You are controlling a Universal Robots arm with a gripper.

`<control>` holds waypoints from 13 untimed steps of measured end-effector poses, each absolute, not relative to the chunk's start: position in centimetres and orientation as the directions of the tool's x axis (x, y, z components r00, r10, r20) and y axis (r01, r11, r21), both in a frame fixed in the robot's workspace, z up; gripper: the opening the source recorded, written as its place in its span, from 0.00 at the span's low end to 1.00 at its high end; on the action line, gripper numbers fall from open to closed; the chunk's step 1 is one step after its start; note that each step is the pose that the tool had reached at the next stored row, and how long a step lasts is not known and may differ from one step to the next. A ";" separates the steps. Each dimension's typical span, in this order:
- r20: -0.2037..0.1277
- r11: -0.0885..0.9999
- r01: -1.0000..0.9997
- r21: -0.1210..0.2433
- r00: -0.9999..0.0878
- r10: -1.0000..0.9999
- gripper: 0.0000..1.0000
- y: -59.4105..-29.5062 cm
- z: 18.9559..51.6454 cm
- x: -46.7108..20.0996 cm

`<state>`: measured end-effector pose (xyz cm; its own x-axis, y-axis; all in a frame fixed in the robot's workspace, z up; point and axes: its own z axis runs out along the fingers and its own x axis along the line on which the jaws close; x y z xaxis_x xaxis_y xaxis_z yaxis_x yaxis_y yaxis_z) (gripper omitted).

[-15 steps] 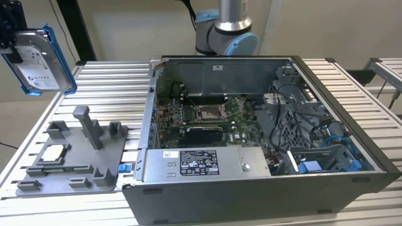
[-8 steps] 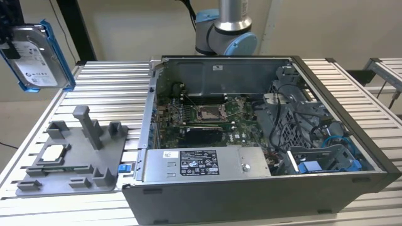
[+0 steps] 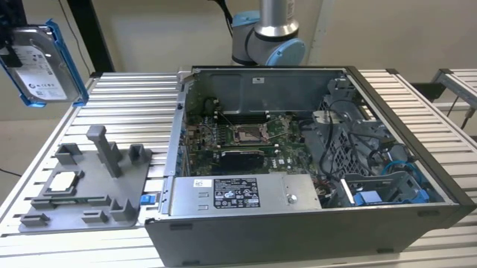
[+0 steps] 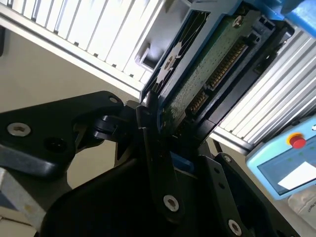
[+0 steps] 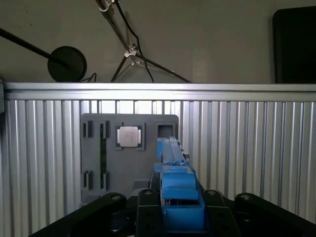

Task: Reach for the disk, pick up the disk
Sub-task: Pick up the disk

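Observation:
The disk (image 3: 43, 67), a silver-grey hard drive with a white label and blue rails, hangs in the air above the table's far corner at the exterior view's left. My gripper (image 5: 174, 200) is shut on it. In the first wrist view the disk (image 5: 173, 165) stands edge-on between the black fingers (image 5: 146, 200), high over the grey fixture. The second wrist view shows the disk's green circuit-board side (image 4: 207, 74) clamped by my gripper (image 4: 173, 126).
A grey fixture plate (image 3: 89, 184) with upright posts lies on the slatted metal table (image 3: 127, 95) below the disk; a small square silver chip (image 3: 61, 181) rests in it. An open computer case (image 3: 313, 167) takes up the table's middle. The arm's base (image 3: 268, 39) stands behind it.

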<state>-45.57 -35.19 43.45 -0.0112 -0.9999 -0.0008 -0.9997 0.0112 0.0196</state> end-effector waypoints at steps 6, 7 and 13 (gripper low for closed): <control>-0.001 0.011 -1.000 0.020 -0.011 -1.000 0.00 -35.2 44.4 -45.6; -0.001 0.011 -1.000 0.020 -0.011 -1.000 0.00 -35.2 44.7 -45.6; -0.001 0.011 -1.000 0.020 -0.011 -1.000 0.00 -35.2 46.9 -45.6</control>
